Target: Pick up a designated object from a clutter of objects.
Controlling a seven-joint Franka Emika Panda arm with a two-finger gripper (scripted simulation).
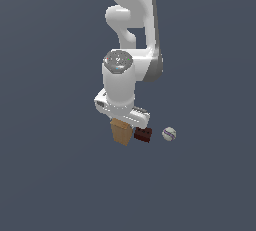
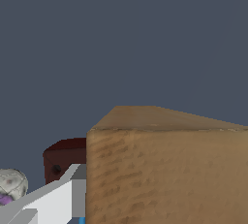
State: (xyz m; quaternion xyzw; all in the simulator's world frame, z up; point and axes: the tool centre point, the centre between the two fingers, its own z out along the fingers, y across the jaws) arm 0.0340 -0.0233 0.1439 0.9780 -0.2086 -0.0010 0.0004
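- The tan box (image 1: 120,132) stands upright just under the white arm's wrist, with the tool (image 1: 122,120) directly above its top.
- In the wrist view the tan box (image 2: 167,169) fills the near field, with one grey finger (image 2: 53,201) against its side.
- How far the tool is open cannot be told.
- The dark red brick (image 1: 143,134) sits just beside the box, on the exterior view's right.
- The white ball (image 1: 169,134) lies beyond the brick, apart from it.

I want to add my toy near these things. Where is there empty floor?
Crowded spot: the tan box, dark red brick and striped ball sit in a row under the gripper. Bare floor lies beyond the ball, beyond the box, and below the row in the exterior view.
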